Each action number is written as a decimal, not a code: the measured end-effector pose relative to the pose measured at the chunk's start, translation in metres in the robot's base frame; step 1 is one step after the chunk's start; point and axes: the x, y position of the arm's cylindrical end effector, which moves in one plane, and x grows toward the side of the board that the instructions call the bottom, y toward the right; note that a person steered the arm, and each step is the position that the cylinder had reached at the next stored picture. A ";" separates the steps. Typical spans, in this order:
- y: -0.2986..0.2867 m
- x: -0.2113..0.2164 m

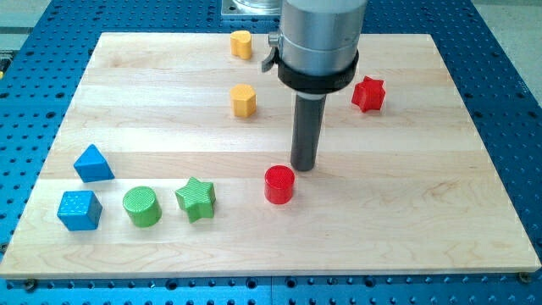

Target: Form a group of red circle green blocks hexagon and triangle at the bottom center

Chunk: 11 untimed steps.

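My tip (304, 167) stands just at one o'clock of the red wooden circle block (279, 184), seemingly poised to nudge it toward bottom centre; it has no fingers to tell of

The surface (152, 135) is pale maple-coloured wood with faint lengthwise grain bands, set on a deep blue perforated base (508, 102). At the far side sit a yellow heart-like block (241, 43) and, nearer, a yellow hexagon (244, 100). On the right is a red star (368, 94). A red circle (279, 184) lies near the centre. To the near left are a green star (196, 199) and a green circle (141, 207), both ribbed with fine lines, a blue triangle (92, 163), and a blue cube (80, 210) with a dotted top. The rod ending in my tip (304, 167) is dark grey; its housing (322, 34) is silver with a black band.
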 end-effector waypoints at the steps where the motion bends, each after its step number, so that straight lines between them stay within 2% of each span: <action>1: -0.054 0.050; 2: -0.059 0.009; 3: -0.180 0.010; 4: -0.154 0.062; 6: -0.086 0.053; 7: -0.084 0.053; 8: -0.112 0.024; 10: -0.142 -0.140; 11: -0.081 -0.168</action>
